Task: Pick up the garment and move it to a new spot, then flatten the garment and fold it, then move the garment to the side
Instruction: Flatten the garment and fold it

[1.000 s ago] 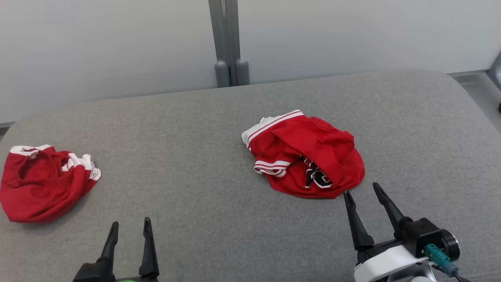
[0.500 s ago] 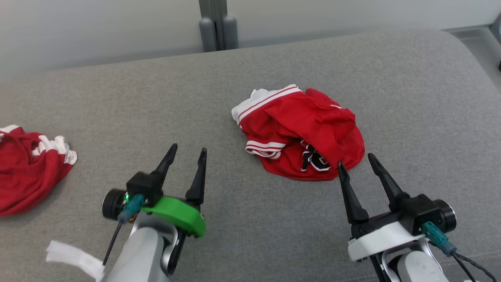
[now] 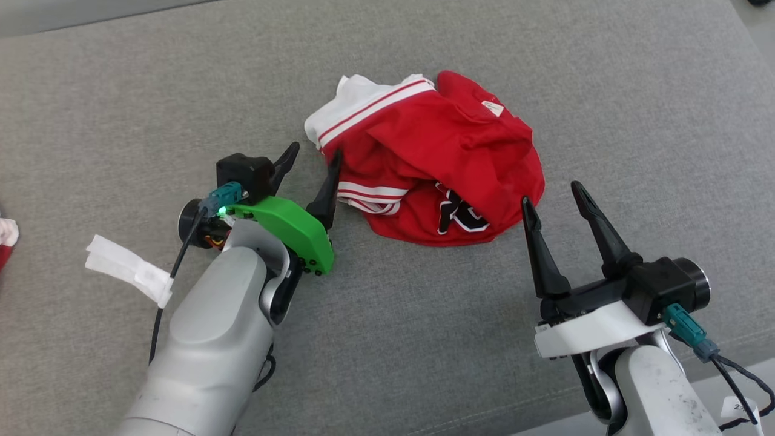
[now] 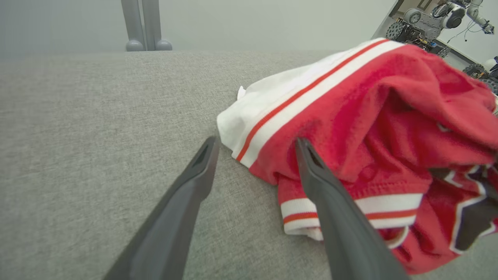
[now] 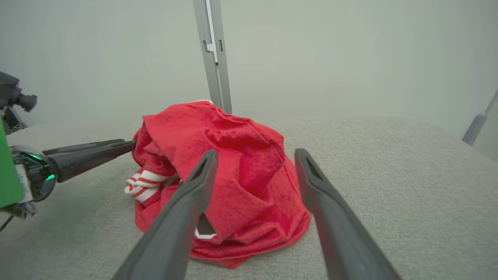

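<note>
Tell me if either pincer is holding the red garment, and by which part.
Nothing is held. The left pincer stands open at the white-striped edge of the crumpled red fabric garment; the right pincer is open beside its opposite edge.

The crumpled red jersey (image 3: 436,163) is the one bulk in the middle of the grey upholstered surface (image 3: 121,91). Your left gripper (image 3: 315,149), jaws wide apart, stands at its left edge, with one finger against or just beside the red cloth and the other over bare fabric. Your right gripper (image 3: 550,192), also spread, is near the front right hem. Between both arms, in front of the jersey, you have bare grey fabric. Another red and white cloth (image 3: 6,233) lies at the far left, well apart
</note>
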Tool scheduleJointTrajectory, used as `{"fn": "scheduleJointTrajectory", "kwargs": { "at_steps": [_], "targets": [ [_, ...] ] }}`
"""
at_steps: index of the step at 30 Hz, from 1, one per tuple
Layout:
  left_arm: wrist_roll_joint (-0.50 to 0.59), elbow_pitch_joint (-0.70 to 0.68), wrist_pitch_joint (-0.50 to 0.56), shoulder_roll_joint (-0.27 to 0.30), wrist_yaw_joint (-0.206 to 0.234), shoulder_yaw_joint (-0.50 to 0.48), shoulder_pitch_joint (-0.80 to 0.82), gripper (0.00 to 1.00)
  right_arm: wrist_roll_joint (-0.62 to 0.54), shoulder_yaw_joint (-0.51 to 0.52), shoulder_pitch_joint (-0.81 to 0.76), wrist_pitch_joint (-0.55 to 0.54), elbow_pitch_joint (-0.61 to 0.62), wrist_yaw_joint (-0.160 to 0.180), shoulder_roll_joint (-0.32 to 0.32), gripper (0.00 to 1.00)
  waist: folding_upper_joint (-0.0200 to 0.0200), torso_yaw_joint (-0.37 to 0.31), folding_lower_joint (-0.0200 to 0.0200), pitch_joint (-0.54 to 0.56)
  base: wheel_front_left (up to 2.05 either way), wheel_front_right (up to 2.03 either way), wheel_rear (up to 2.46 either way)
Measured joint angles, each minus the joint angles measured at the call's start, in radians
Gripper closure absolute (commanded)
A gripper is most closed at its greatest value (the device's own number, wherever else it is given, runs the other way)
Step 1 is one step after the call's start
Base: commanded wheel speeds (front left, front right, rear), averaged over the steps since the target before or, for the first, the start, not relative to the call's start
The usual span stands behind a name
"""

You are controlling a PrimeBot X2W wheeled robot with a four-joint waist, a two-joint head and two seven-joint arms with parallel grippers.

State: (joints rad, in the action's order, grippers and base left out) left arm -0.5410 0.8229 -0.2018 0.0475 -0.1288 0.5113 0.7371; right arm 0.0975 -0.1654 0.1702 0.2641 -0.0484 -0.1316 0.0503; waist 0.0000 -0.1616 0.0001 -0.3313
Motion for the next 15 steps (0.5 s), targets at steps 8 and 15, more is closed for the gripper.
{"fn": "scheduleJointTrajectory", "kwargs": {
  "at_steps": [8,15],
  "targets": [
    [-0.11,0.029,-0.024,0.013,0.0,0.093,0.062,0.0,0.019,0.002,0.017,0.0,0.004,0.0,0.0,0.0,0.0,-0.061,0.0,-0.083,0.0,0.0,0.0],
    [-0.184,0.025,-0.02,0.05,0.0,0.203,0.121,1.0,0.036,-0.009,0.04,0.0,0.008,0.0,0.0,0.0,0.0,-0.1,0.0,-0.119,0.0,0.0,0.0]
  ]
}}
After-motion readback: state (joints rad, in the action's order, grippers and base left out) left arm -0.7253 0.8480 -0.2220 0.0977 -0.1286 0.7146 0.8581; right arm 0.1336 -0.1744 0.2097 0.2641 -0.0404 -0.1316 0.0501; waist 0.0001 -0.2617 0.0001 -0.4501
